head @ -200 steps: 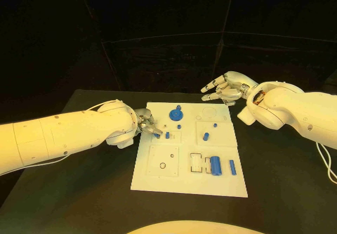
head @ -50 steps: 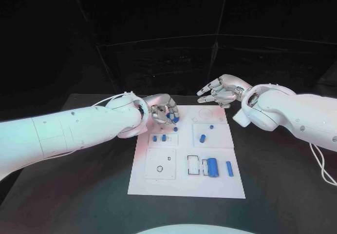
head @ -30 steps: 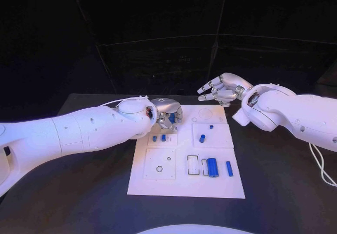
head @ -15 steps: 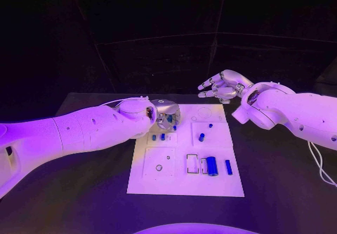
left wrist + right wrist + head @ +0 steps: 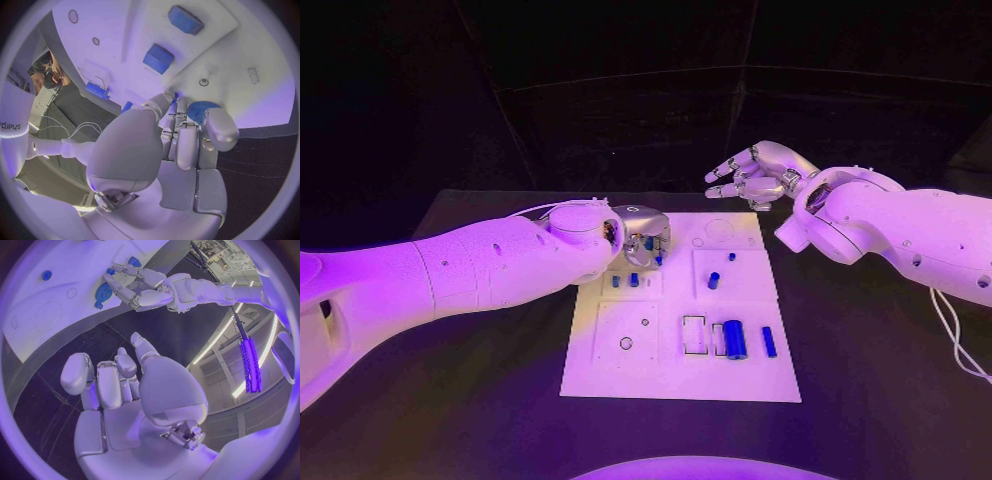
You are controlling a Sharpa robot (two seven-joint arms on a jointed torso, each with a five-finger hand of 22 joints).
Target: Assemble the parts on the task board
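The round blue part (image 5: 201, 111) sits at the far end of the white task board (image 5: 678, 375), with the left hand (image 5: 640, 237) set down over it, thumb and fingertip closed at a small blue peg beside it. More blue parts (image 5: 734, 339) lie nearer on the board. Beyond the board's far edge, the right hand (image 5: 759, 176) hovers above the table (image 5: 877, 370), fingers apart, holding nothing.

A black table (image 5: 473, 400) carries the white task board (image 5: 661, 375), which lies flat at its middle, running near to far.
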